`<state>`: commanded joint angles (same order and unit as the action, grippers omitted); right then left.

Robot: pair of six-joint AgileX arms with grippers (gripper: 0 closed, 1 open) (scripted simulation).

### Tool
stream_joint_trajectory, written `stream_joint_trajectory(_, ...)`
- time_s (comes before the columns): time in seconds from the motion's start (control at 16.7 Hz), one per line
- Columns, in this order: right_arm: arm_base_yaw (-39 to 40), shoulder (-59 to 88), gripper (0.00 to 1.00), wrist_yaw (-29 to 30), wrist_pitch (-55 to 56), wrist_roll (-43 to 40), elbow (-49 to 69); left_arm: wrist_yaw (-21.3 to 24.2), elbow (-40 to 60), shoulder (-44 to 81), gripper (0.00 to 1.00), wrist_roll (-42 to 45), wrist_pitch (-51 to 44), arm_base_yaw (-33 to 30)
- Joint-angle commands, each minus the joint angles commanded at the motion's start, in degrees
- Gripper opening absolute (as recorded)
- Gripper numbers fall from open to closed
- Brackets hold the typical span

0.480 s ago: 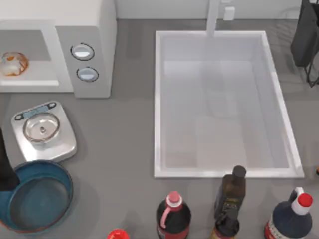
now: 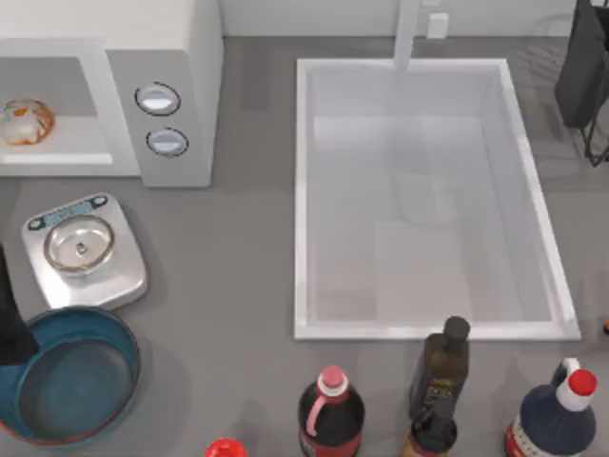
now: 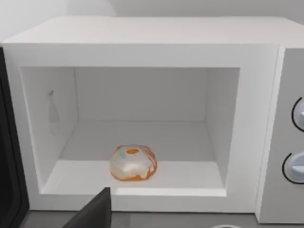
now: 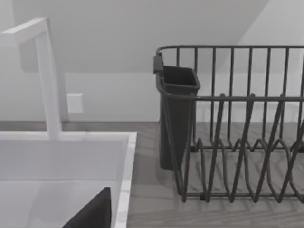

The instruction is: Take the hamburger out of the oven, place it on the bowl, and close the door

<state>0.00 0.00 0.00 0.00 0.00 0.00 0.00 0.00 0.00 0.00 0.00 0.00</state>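
The white oven [image 2: 162, 57] stands at the table's back left with its cavity open. Inside on the cavity floor lies the hamburger [image 2: 26, 122] [image 3: 133, 163], a pale lump with orange patches. The door [image 3: 7, 142] is swung wide open, and a dark strip of it shows beside the cavity. The blue bowl [image 2: 71, 376] sits near the front left corner with nothing in it. My left arm [image 2: 9, 324] hangs over the bowl's left rim, and a dark part of my left gripper [image 3: 92, 213] points at the oven from in front of it. A dark part of my right gripper [image 4: 90, 213] is over the sink's far right side.
A silver scale [image 2: 84, 249] stands between oven and bowl. The white sink [image 2: 304, 190] takes up the middle, with its faucet [image 4: 47, 76] behind. A dark dish rack [image 4: 228, 123] stands at the back right. Several bottles [image 2: 331, 414] line the front edge.
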Motion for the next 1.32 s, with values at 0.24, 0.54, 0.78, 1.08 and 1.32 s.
stream_joint_trajectory(0.24, 0.0, 0.0, 1.0, 0.0, 0.0, 0.0, 0.0, 0.0, 0.0, 0.0, 1.0, 0.0, 0.0, 0.0)
stream_joint_trajectory(0.54, 0.0, 0.0, 1.0, 0.0, 0.0, 0.0, 0.0, 0.0, 0.0, 0.0, 1.0, 0.0, 0.0, 0.0)
stream_joint_trajectory(0.78, 0.0, 0.0, 1.0, 0.0, 0.0, 0.0, 0.0, 0.0, 0.0, 0.0, 1.0, 0.0, 0.0, 0.0)
stream_joint_trajectory(1.08, 0.0, 0.0, 1.0, 0.0, 0.0, 0.0, 0.0, 0.1, 0.8, 1.6, 1.0, 0.0, 0.8, 0.1)
stream_joint_trajectory(1.32, 0.0, 0.0, 1.0, 0.0, 0.0, 0.0, 0.0, 0.9, 5.4, 12.1, 1.0, 0.3, 5.9, 0.7)
